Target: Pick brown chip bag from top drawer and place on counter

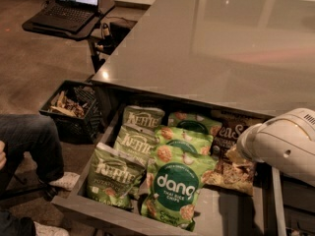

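Observation:
The top drawer stands pulled out below the counter. The brown chip bag lies flat at the drawer's right side, dark brown at the back and tan at the front, partly covered by my arm. My gripper is at the end of the white arm, which reaches in from the right. It sits right over the bag's right edge. Whether it touches the bag is hidden by the arm's housing.
Green Kettle bags and green dang bags fill the drawer's left and middle. A black crate stands on the floor at the left. A person's jeans leg and shoe are beside it. A laptop rests on a small black table.

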### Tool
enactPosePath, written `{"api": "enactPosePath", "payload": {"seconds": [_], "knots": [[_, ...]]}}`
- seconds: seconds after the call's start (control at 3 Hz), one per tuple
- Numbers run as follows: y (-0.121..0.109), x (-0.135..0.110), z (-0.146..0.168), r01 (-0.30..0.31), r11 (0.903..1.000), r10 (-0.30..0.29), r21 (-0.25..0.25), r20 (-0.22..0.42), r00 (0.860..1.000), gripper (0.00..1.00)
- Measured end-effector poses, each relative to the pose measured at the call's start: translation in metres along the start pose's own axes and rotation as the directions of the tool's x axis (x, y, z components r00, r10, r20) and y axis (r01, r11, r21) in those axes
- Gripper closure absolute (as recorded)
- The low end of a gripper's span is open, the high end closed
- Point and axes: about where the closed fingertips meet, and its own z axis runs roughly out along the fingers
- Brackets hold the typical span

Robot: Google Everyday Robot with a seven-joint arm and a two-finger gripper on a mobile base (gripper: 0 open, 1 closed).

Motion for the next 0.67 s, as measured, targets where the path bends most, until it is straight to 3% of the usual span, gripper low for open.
{"api": "enactPosePath", "payload": {"seconds": [0.67], "knots": [[0.0005,-0.0001,0.0,0.001,1.0,-0.001,-0.002,0.0,1.0,0.94]]}}
